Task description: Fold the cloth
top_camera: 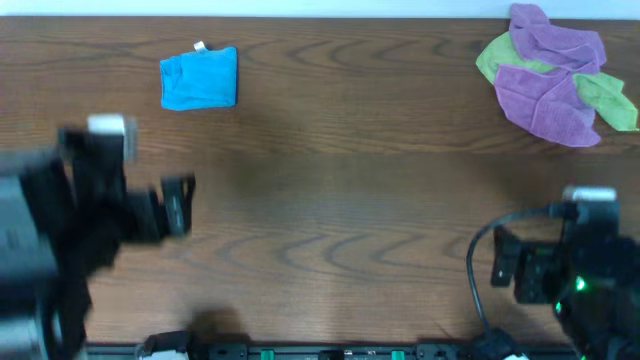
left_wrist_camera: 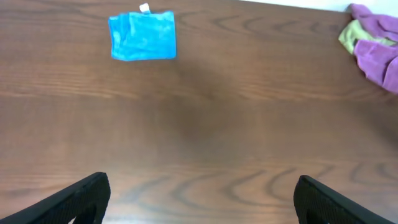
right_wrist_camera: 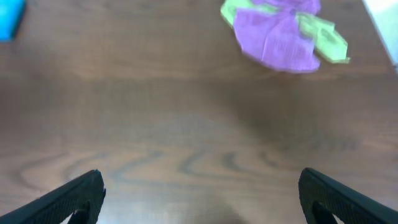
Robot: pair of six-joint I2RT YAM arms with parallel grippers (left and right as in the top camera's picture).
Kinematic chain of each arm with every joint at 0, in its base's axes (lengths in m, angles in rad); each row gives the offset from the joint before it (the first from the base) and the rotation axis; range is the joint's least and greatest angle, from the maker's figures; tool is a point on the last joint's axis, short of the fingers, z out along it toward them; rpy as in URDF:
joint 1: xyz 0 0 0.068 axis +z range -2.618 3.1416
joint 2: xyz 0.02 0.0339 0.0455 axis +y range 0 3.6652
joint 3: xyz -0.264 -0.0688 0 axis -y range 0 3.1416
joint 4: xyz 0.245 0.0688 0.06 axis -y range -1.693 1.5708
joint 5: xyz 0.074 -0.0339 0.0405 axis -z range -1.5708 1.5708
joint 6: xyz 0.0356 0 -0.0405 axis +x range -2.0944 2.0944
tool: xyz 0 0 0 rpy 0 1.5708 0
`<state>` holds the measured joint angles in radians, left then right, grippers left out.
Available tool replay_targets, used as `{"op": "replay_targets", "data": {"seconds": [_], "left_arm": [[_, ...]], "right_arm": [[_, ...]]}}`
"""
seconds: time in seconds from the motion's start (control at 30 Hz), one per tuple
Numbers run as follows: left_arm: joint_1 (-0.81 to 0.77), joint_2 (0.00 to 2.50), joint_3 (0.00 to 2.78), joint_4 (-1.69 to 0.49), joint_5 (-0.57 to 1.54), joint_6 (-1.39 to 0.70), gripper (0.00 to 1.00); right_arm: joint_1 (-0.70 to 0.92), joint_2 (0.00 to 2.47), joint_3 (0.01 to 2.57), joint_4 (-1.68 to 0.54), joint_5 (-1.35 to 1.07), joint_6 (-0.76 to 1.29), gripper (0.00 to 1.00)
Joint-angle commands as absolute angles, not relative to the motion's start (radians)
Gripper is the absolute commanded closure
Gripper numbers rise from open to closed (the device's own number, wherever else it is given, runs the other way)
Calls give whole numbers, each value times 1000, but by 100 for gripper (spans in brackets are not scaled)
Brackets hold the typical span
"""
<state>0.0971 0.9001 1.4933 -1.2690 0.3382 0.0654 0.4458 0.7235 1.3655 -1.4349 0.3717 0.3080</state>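
Jaws wide, empty: left gripper (left_wrist_camera: 200, 190), right gripper (right_wrist_camera: 200, 186)

The cloth (top_camera: 199, 78) — sky-blue, folded compact, white tag up — lies flat, far-left.

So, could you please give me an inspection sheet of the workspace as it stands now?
Surface: wooden table, dark brown grain, no spills seen.
Job's things: blue cloth lies at the far left as a compact, roughly square bundle that looks folded, with its white tag at the far edge.
Clutter: purple cloths and lime-green cloths, crumpled together in a heap at the far right.
Grippers: left gripper open and empty; right gripper open and empty. Both are over bare wood.
Cables: black cable loops beside the right arm.
Surroundings: pale strip beyond the table's far edge; nothing else seen.
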Motion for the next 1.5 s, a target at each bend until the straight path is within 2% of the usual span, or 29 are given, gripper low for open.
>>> {"op": "replay_targets", "data": {"seconds": [0.0,0.17,1.1,1.23,1.33,1.47], "left_arm": [[95,757,1346,-1254,326,29,4],[95,646,1224,-1226,326,18,5],[94,641,1219,-1235,337,19,5],[91,600,1219,-1237,239,30,5],[52,527,1215,-1151,181,40,5],[-11,396,1150,-966,146,216,4]], "right_arm": [[452,651,1256,-1405,353,344,1],[452,628,1180,-1372,350,344,1],[452,633,1176,-1380,332,344,1],[452,633,1176,-1380,332,344,1],[452,633,1176,-1380,332,344,1],[452,633,1176,-1380,332,344,1]]}}
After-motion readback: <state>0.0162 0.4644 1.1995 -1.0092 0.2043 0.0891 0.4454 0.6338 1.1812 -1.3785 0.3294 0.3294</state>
